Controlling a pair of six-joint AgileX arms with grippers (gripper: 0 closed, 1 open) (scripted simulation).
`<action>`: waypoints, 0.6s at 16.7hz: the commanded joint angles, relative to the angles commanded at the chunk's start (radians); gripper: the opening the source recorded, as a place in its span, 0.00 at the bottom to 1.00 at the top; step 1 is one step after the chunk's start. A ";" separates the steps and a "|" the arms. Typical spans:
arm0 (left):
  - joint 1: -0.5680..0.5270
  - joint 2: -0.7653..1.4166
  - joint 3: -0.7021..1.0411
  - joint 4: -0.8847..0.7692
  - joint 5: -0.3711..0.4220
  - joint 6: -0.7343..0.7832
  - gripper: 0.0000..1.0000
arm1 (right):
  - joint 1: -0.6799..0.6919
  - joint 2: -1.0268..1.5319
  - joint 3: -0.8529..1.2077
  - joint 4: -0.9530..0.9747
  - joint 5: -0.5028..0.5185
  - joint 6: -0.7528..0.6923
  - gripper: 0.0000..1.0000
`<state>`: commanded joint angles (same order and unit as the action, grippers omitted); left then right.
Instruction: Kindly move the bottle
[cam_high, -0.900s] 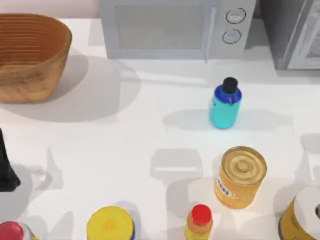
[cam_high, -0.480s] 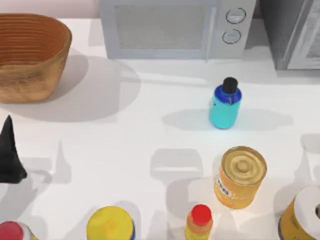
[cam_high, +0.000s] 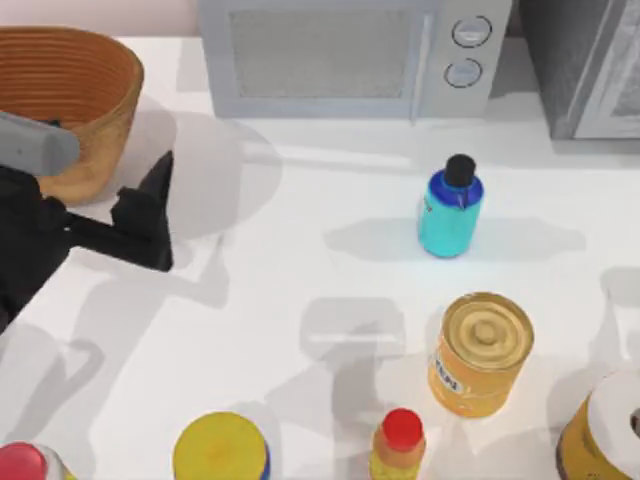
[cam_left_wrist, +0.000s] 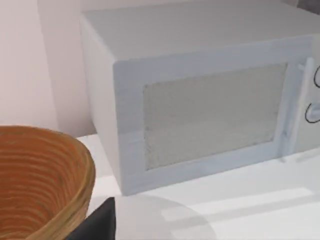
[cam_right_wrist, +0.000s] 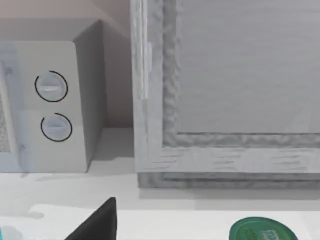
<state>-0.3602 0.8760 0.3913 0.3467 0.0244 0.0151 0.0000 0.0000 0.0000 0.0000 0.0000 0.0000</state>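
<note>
The bottle (cam_high: 450, 212), teal with a blue shoulder and black cap, stands upright on the white table (cam_high: 300, 280) at about two o'clock from the table's centre, just in front of the microwave (cam_high: 350, 55) and below its two dials. It stands apart from everything else, so I judge it open to a side approach. At six o'clock from it sits the gold-topped can (cam_high: 481, 352), near but not touching; further toward seven o'clock stands the yellow bottle with red cap (cam_high: 399, 445), and a yellow-lidded jar (cam_high: 221, 450) lies at the near edge. At ten o'clock, well apart, is the wicker basket (cam_high: 60, 110). My left gripper (cam_high: 150, 215) hangs over the table just beside the basket, at nine o'clock from the bottle and well short of it, its dark fingers (cam_high: 155, 185) pointing toward the bottle; whether they are spread or pressed together I cannot tell. I judge this to be the approach stage, with the grasp not yet made. In the right wrist view a grey cabinet (cam_right_wrist: 225, 90) stands beside the microwave.
</note>
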 joint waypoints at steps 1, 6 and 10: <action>-0.040 0.109 0.044 0.039 0.002 0.002 1.00 | 0.000 0.000 0.000 0.000 0.000 0.000 1.00; -0.228 0.625 0.253 0.222 0.015 0.009 1.00 | 0.000 0.000 0.000 0.000 0.000 0.000 1.00; -0.341 0.930 0.376 0.330 0.023 0.014 1.00 | 0.000 0.000 0.000 0.000 0.000 0.000 1.00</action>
<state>-0.7014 1.8063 0.7671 0.6771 0.0471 0.0292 0.0000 0.0000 0.0000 0.0000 0.0000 0.0000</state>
